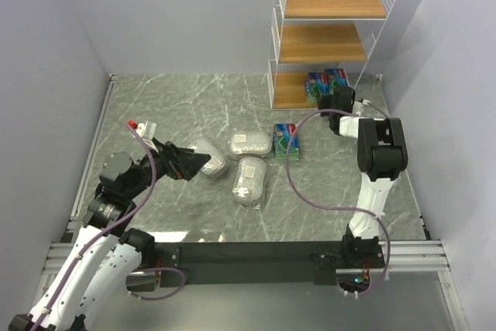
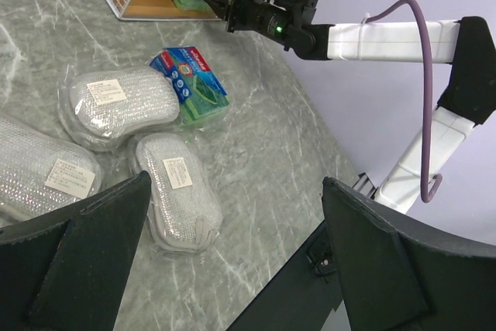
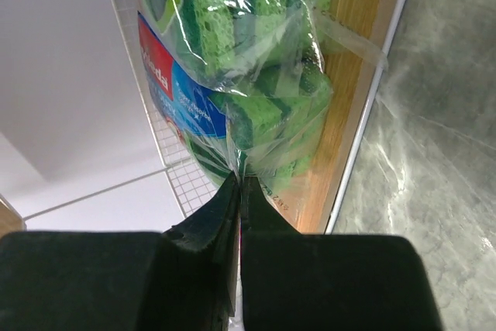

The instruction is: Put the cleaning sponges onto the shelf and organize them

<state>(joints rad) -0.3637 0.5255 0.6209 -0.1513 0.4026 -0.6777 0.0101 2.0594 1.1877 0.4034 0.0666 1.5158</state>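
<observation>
**Right claw closed at the stocked bottom tier, four packs loose on the worktop**

From above: the shelf (image 1: 318, 43) stands at the far right corner of the worktop (image 1: 178, 98). Two green packs (image 1: 325, 81) lie on its bottom tier, and the right gripper (image 1: 328, 101) sits at that tier's front edge, up against them. A third green pack (image 1: 287, 139) lies near the worktop's middle, with three silver packs (image 1: 249, 145) just to its left. The left gripper (image 1: 203, 162) hangs over the leftmost silver one.

Left wrist: its fingers (image 2: 85, 261) are spread wide with nothing between them. The silver packs lie below and ahead.

Right wrist: the jaws are pressed together, tips touching the lower edge of the nearer pack's wrap. Whether a fold of film is nipped between them I cannot tell. The pack rests close to the tier's front edge.

Risks, as I judge them: if film is caught, drawing the arm back would drag that pack off the front edge onto the worktop. If the closed tips push instead, the narrow point could pierce the wrap or skew the pack against its neighbour. On the left, the silver packs lie close together in slippery film, so closing there could snag two or let one slide away
</observation>
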